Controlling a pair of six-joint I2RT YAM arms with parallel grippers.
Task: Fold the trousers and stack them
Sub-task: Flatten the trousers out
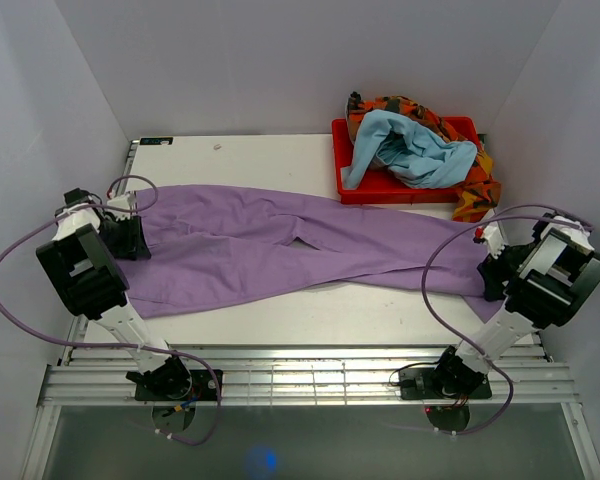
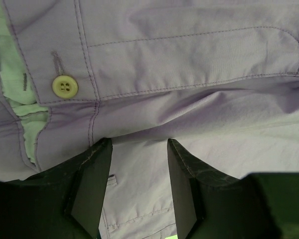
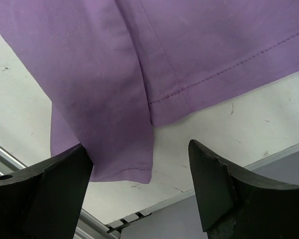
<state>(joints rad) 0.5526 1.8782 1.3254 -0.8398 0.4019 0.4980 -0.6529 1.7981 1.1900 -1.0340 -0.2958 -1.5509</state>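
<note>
Trousers (image 1: 280,245): lilac woven cloth, matt and soft, with fine creases and raised rows of stitching; the waistband lining is a paler cloth.
Button (image 2: 65,86): pale and hard, plastic by its look, with a faint sheen.
Counter (image 1: 240,160): white, smooth, matt, lightly scuffed and specked.
Red tray (image 1: 380,188): moulded plastic, slight gloss.
Blue cloth (image 1: 410,150) and patterned cloth (image 1: 477,190): matt, crumpled.
Left gripper (image 2: 138,149) and right gripper (image 3: 139,149): black, matt; the finger edges look rough and chipped.
Front rail (image 1: 310,372): ribbed bare metal, dull shine.
</note>
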